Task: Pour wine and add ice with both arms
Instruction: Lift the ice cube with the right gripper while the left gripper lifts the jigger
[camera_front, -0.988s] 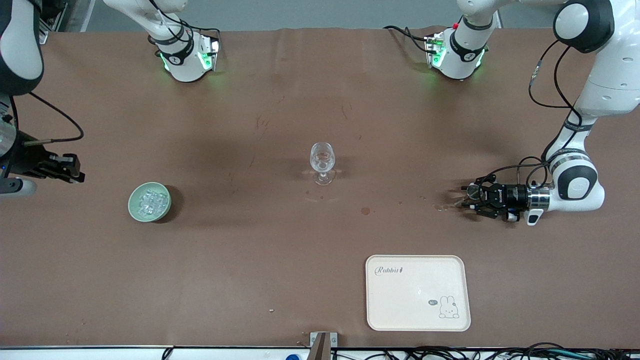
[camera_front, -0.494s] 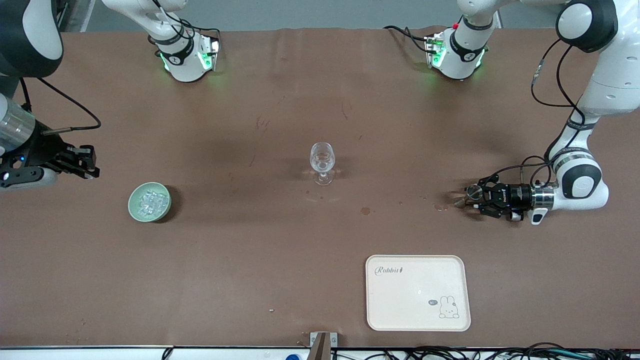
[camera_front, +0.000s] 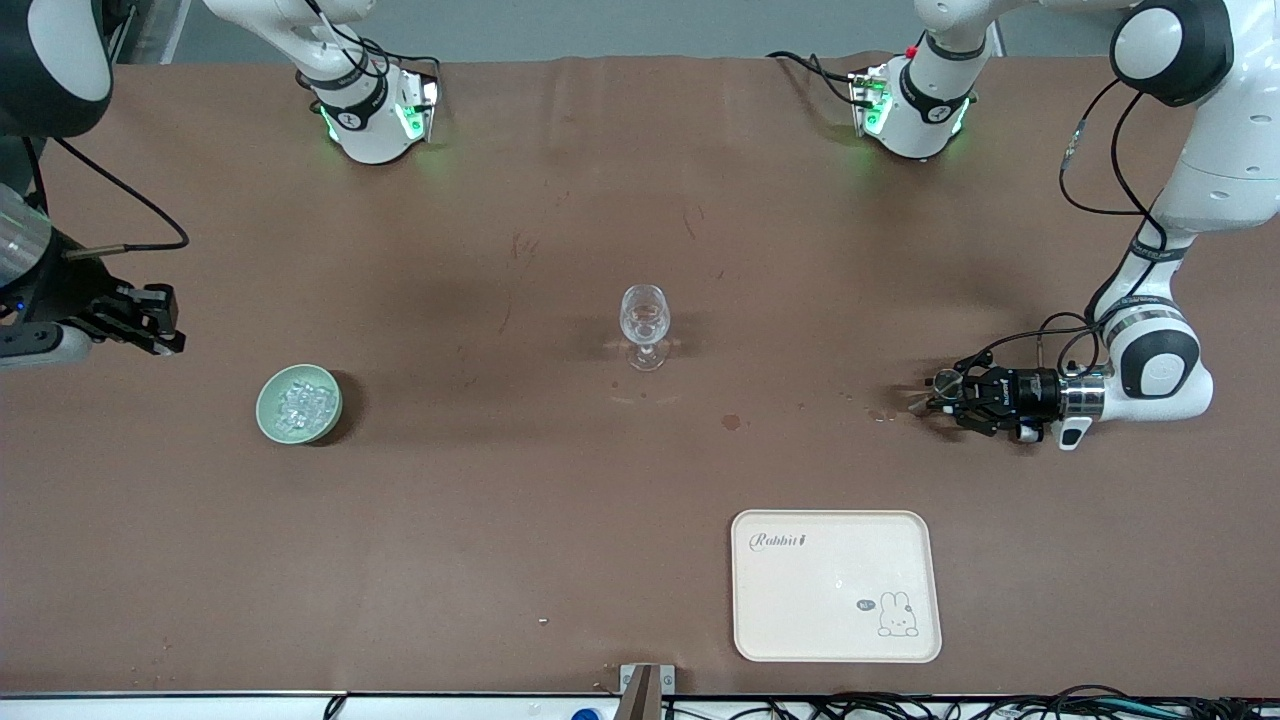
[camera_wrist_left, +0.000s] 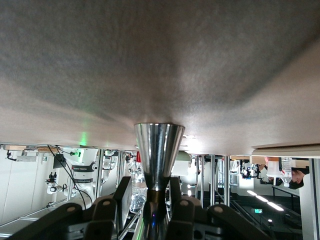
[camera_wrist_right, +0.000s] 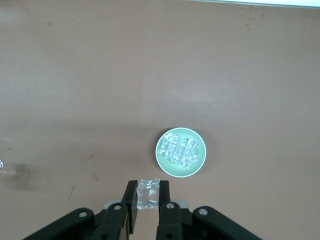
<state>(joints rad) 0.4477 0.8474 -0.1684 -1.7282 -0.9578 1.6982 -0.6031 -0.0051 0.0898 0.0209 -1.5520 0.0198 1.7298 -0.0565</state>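
A clear stemmed glass (camera_front: 645, 322) stands upright mid-table. A green bowl (camera_front: 299, 402) holds the heap of ice (camera_front: 300, 400) toward the right arm's end; the right wrist view shows the bowl (camera_wrist_right: 166, 160) and its ice (camera_wrist_right: 180, 150). My right gripper (camera_front: 150, 322) hangs over bare table beside the bowl, shut on one ice cube (camera_wrist_right: 148, 194). My left gripper (camera_front: 945, 395) lies sideways low over the table toward the left arm's end, closing on a shiny metal cone-shaped cup (camera_wrist_left: 159, 150), also seen in the front view (camera_front: 922, 400).
A cream tray (camera_front: 836, 585) with a rabbit drawing lies nearer the front camera than the left gripper. Small dark spots (camera_front: 731, 422) mark the brown table cover between glass and left gripper. Both arm bases stand along the table's edge farthest from the camera.
My right gripper swung toward the table's middle, then drew back a little, with the ice cube still in it. My left gripper stayed where it was.
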